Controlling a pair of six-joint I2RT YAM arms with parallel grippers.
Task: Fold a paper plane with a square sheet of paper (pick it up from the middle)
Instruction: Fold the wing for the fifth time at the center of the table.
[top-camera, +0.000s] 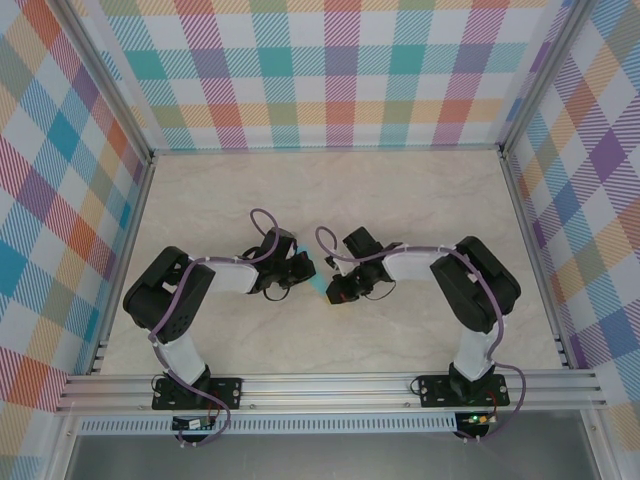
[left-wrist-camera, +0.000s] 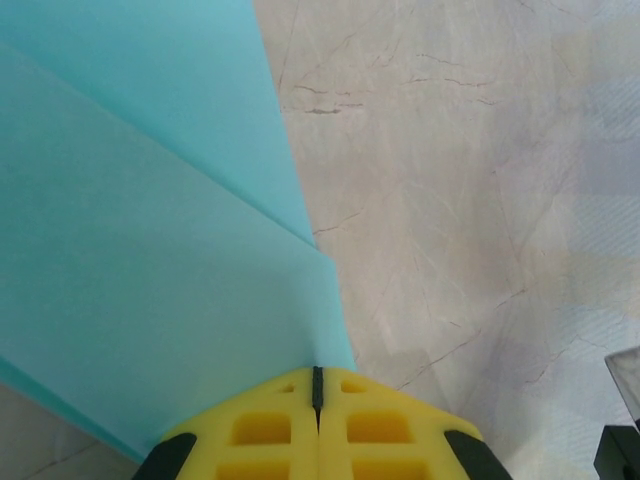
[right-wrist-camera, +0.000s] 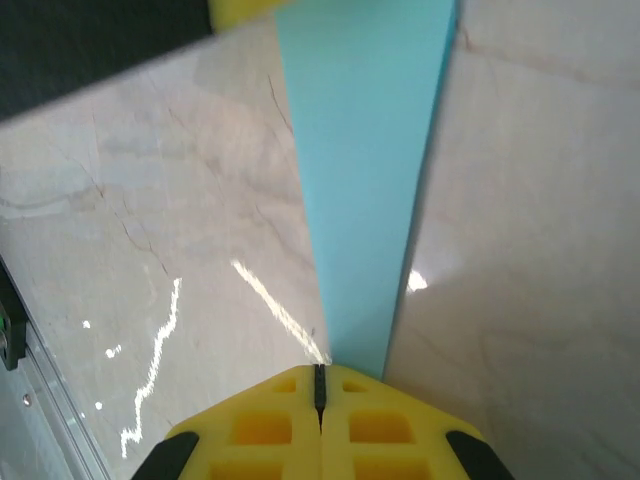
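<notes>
Left pincer (left-wrist-camera: 318, 378), right pincer (right-wrist-camera: 320, 375) at plane (left-wrist-camera: 150, 250) edges

Turquoise paper plane (left-wrist-camera: 150, 250), yellow left gripper (left-wrist-camera: 317, 375), beige veined table (left-wrist-camera: 480, 200), plaid walls (top-camera: 340, 60)

Dead centre of the pale marble-patterned tabletop (top-camera: 420, 200), the narrow turquoise paper plane (top-camera: 316, 283) lies between the two arms. The yellow-fingered left gripper (top-camera: 301, 272) pinches its left end, and the yellow-fingered right gripper (top-camera: 337, 288) pinches its right end. Plaid panel walls (top-camera: 340, 70) stand behind and to either side.
</notes>
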